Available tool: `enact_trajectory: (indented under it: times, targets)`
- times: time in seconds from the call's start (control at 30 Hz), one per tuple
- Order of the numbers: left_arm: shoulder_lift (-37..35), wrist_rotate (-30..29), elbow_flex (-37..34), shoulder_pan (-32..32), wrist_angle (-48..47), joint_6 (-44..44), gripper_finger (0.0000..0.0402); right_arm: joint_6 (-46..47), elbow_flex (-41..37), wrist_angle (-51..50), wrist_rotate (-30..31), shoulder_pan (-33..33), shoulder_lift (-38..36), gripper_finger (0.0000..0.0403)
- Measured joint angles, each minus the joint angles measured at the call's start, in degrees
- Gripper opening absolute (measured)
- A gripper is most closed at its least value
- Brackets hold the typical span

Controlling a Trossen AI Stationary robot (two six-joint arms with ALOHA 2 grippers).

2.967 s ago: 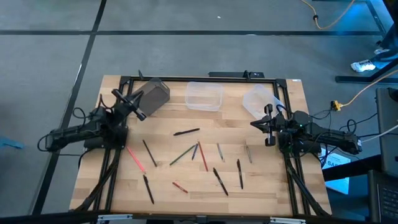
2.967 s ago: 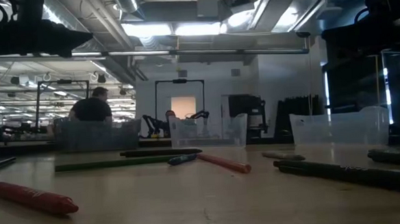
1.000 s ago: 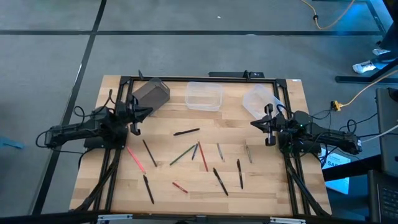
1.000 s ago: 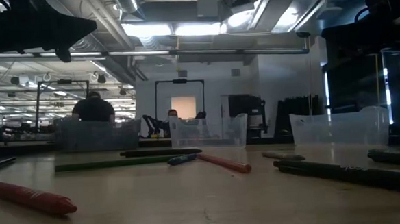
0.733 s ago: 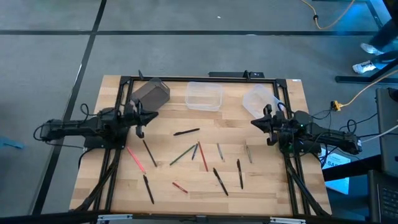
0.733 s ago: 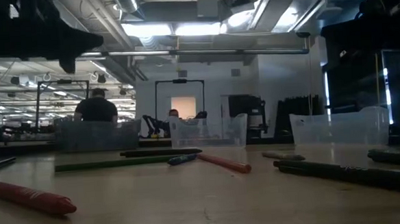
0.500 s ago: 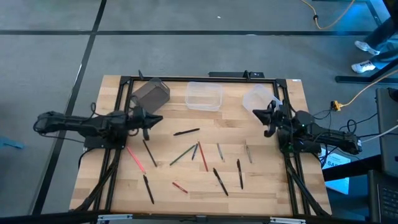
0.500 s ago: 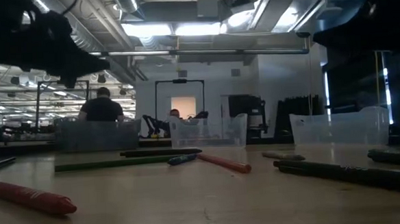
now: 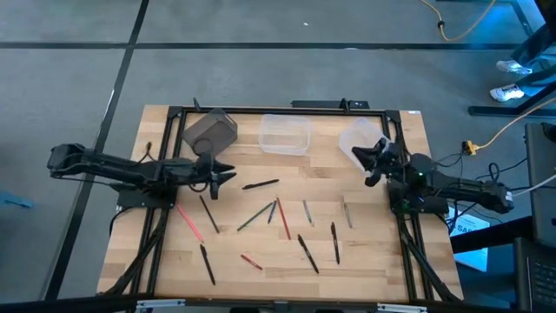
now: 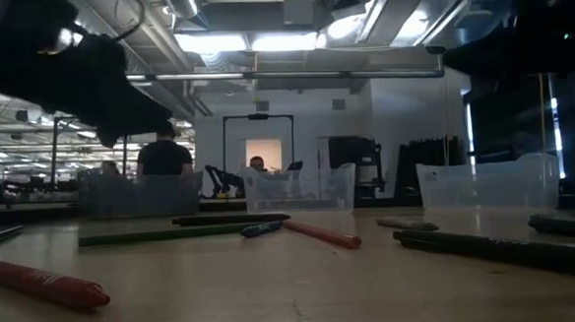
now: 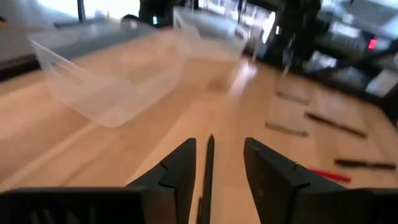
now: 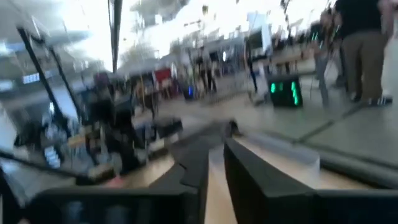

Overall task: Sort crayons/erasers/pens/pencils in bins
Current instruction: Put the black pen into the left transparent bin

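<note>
Lying on the table (image 9: 365, 261) just ahead of the left gripper (image 9: 224, 172), a black pen (image 9: 261, 184) lines up with the gap between its parted, empty fingers; the grey box (image 9: 210, 129) sits just behind that gripper; the right gripper (image 9: 363, 156), narrowly parted, holds nothing beside the rounded tub (image 9: 358, 135).

The left arm stretches almost straight across from the worktop's left edge toward its middle, its hand (image 9: 219, 173) low over the wood with the two fingers (image 11: 180, 168) standing parted and nothing between them. The right arm lies folded along the right edge, forearm angled inward toward the far corner, its hand (image 9: 372, 160) raised, the fingers (image 12: 245, 165) a narrow gap apart and empty.
</note>
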Motion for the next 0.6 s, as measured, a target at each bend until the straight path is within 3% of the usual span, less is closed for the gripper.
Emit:
enact_trajectory:
  times: [0.3, 0.6]
  targets:
    - [23.8, -0.4, 17.0, 0.3, -8.8, 8.5, 0.0126, 6.1, 1.4, 5.7, -2.6, 0.0, 13.6, 0.0162]
    - [40.5, 5.9, 24.6, 3.1, -9.0, 15.3, 0.0126, 0.3, 11.4, -5.3, -2.6, 2.2, 23.4, 0.0172]
